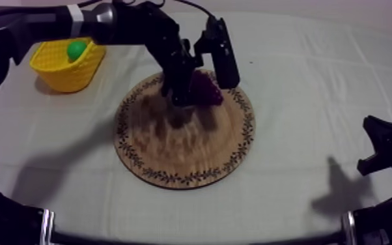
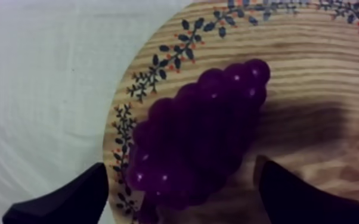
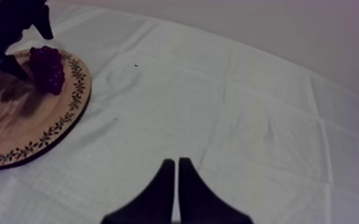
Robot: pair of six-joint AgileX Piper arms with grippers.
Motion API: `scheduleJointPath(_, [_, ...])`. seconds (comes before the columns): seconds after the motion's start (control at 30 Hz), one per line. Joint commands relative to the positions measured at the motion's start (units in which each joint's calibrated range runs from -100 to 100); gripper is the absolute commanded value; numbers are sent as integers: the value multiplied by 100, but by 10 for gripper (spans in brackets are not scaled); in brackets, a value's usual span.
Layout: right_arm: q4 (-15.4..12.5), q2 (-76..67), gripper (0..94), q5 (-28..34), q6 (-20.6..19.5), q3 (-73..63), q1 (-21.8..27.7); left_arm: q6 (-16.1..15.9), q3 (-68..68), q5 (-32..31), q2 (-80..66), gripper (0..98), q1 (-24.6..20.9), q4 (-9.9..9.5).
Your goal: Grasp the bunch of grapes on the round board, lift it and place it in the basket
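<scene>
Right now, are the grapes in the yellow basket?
No, the bunch of grapes lies on the wooden board, between the left gripper's open fingers.

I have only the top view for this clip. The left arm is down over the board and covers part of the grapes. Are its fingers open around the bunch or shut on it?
Observer: Open. In the left wrist view the left gripper has its fingers wide apart, one at each side of the bunch of grapes, which lies on the wooden board. As far as I can tell, neither finger is pressing on it.
Operator: And the right gripper, low at the edge of my view?
Observer: Shut on nothing. In the right wrist view the right gripper has its fingers together as a narrow wedge over bare cloth, apart from the board.
</scene>
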Motion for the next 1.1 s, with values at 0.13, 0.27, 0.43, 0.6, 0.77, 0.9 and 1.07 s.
scheduleJointPath(0.13, [1, -1, 4, 4, 1, -3, -2, 41, -398, 179, 351, 952, -17, 4])
scheduleJointPath(0.27, [1, -1, 4, 4, 1, -3, -2, 104, -642, 352, 536, 948, -18, 15])
scheduleJointPath(0.43, [1, -1, 4, 4, 1, -3, -2, 177, -792, 399, 681, 899, -20, 23])
scheduleJointPath(0.6, [1, -1, 4, 4, 1, -3, -2, 265, -863, 407, 752, 796, -22, 37])
scheduleJointPath(0.77, [1, -1, 4, 4, 1, -3, -2, 312, -877, 408, 748, 713, -51, 39])
scheduleJointPath(0.9, [1, -1, 4, 4, 1, -3, -2, 313, -807, 415, 634, 681, -79, 59])
scheduleJointPath(1.07, [1, -1, 4, 4, 1, -3, -2, 171, -583, 535, 273, 633, -153, 246])
